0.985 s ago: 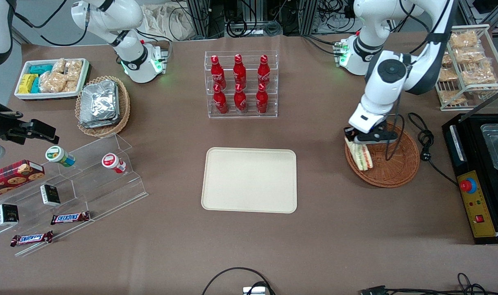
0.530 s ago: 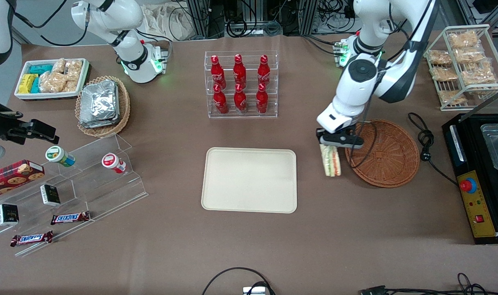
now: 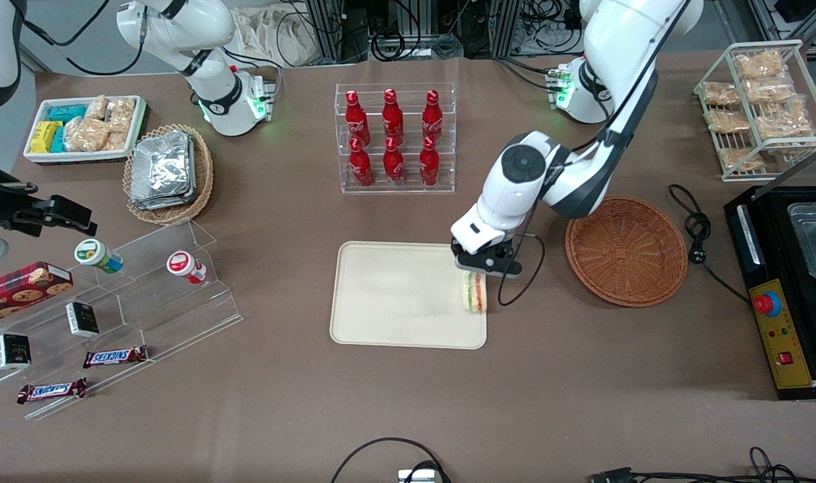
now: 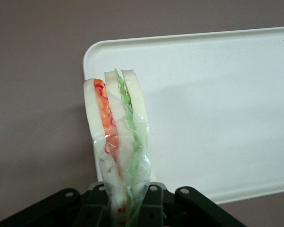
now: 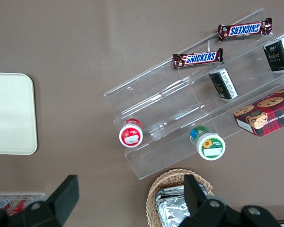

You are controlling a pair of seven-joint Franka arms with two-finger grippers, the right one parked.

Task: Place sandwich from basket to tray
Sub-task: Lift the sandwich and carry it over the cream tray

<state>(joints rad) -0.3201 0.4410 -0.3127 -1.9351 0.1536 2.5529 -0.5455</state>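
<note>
While the woven basket (image 3: 626,249) sits bare on the brown table toward the working arm's end, the gripper (image 3: 483,264) hangs above the cream tray (image 3: 394,302) at the edge nearest that basket. Its fingers are clamped on the wrapped sandwich (image 4: 117,142), which hangs upright over the tray's rim, filling layers showing.

The working arm is all glossy white shells with dark grey joint sections and a round grey cap on the elbow-ish joint. Its base glows green on one side, with a small red bit. The gripper (image 3: 476,267) is black plastic, over the tray's edge toward the basket; from the wrist you see screw holes in its body. A thin black cable loops off the wrist.
</note>
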